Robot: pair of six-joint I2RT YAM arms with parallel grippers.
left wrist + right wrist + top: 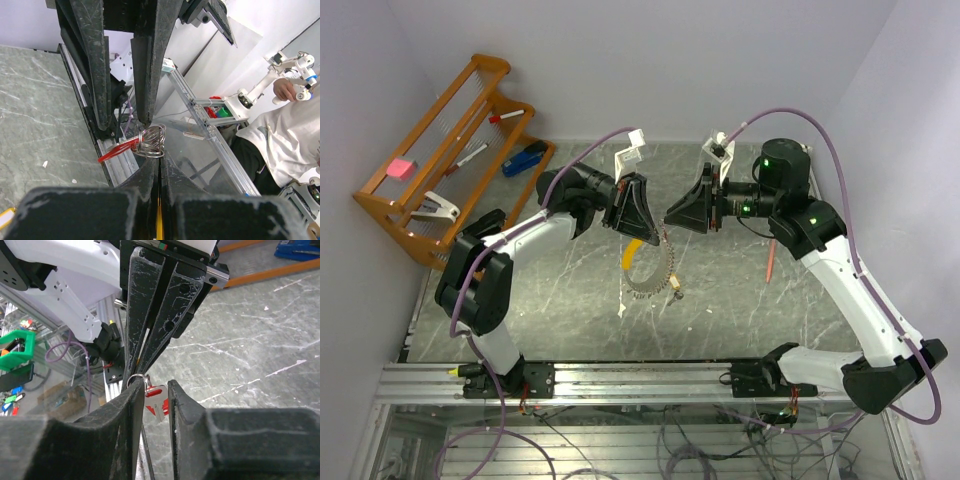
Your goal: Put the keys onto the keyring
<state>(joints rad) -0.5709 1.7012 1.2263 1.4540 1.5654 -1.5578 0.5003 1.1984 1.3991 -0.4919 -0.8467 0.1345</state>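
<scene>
Left gripper (160,167) is clamped tight on the keyring (655,270) hanging beneath it, the red-headed key (155,398) dangles between the right gripper (156,386)'s part-open jaws, so threading looks unfinished, with no brass key in sight.

Two hands: left hand (655,237), right hand (670,214). One keyring (658,275), one red-headed key (156,392), one red stick (771,258), one wooden rack (380,205).

keyring (151,142): shiny coiled metal | table (750,300): grey marbled, faint sheen | rack (490,66): glossy orange-varnished wood
</scene>
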